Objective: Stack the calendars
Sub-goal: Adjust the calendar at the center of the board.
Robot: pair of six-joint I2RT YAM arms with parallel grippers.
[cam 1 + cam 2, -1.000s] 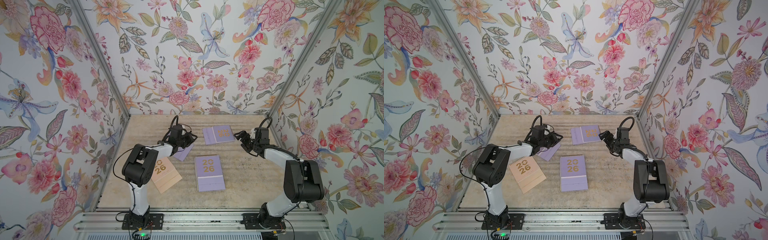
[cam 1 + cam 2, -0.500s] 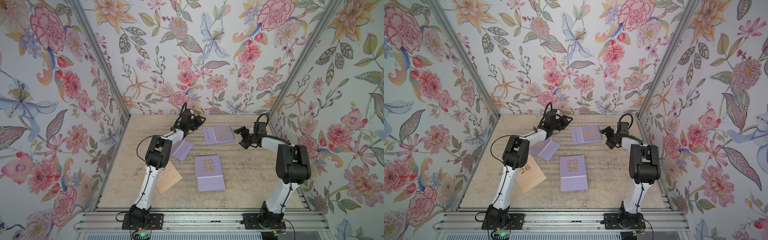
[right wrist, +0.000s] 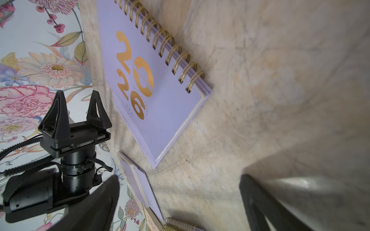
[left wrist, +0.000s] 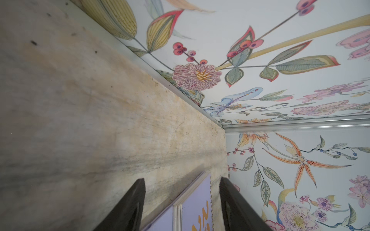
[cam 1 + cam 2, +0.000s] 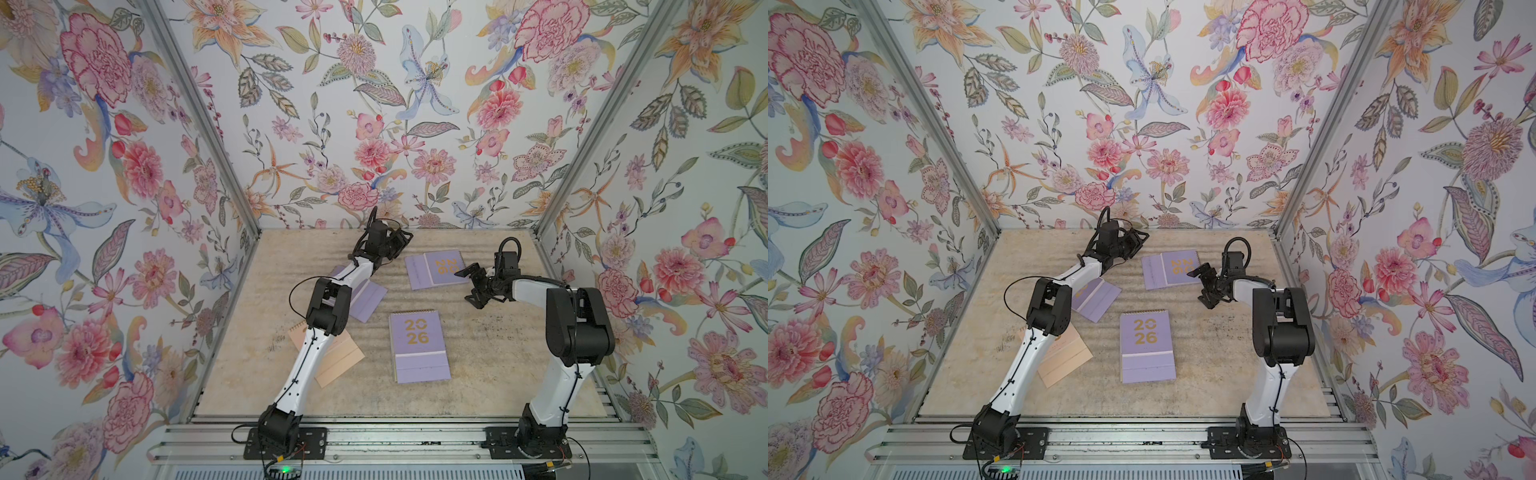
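Lying nearest on the table [image 5: 498, 365] are two calendars, both flat: the peach calendar [image 5: 340, 358] on the left, partly hidden under the left arm [image 5: 299, 374], and the front lilac calendar [image 5: 419, 347] near the middle, its gold "2026" readable in both top views. Farther in, the middle lilac calendar [image 5: 369, 301] lies slanted, with the left arm's elbow crossing over its left part. Beyond it, the right gripper [image 5: 469, 284] hovers just beside the far lilac calendar [image 5: 436, 269], jaws spread wide and holding nothing. Its wrist view shows that calendar [image 3: 160, 100] flat, a gold coil along one edge. All four calendars in sight lie singly, none on another. At the very back, close to the wall [image 5: 374, 166], the left gripper [image 5: 405, 241] hangs above the table with its fingers [image 3: 58, 112] parted moderately and nothing between them. Past the gap, its wrist view catches the far lilac calendar's cover [image 4: 192, 212] and coil. The two grippers flank that calendar from opposite ends.
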